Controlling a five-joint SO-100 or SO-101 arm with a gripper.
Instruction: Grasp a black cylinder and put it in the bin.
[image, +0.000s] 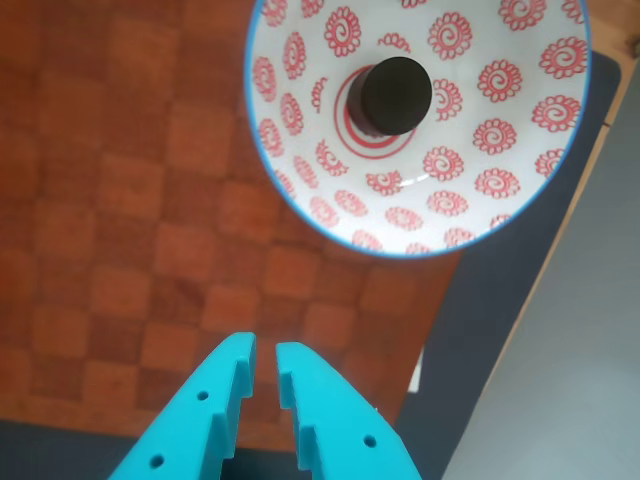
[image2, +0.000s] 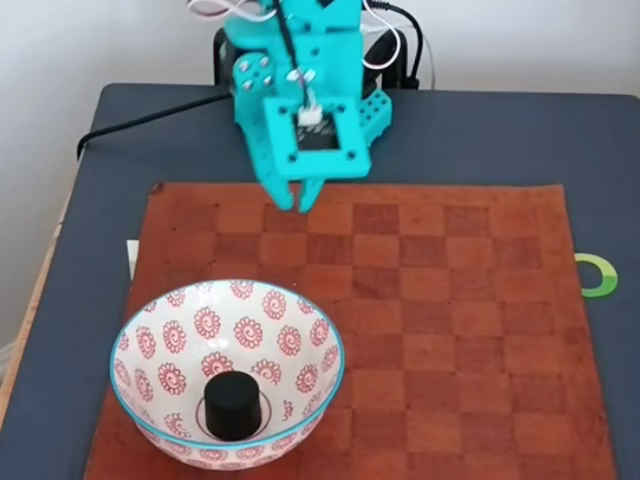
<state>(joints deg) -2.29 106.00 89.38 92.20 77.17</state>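
The black cylinder (image: 397, 95) (image2: 233, 403) stands upright on the red spiral at the centre of the bin (image: 500, 170) (image2: 200, 325), a white bowl with red flower spirals and a blue rim. In the fixed view the bin sits on the near left of the mat. My teal gripper (image: 266, 352) (image2: 298, 200) hangs well apart from the bin, over the mat's far edge near the arm's base. Its fingers hold nothing and leave just a narrow slit between the tips.
A brown checkerboard mat (image: 150, 200) (image2: 450, 300) covers most of the dark table (image2: 500, 130). A green ring (image2: 598, 276) lies at the mat's right edge and a white slip (image2: 131, 258) at its left. Cables (image2: 150, 115) run behind the arm's base.
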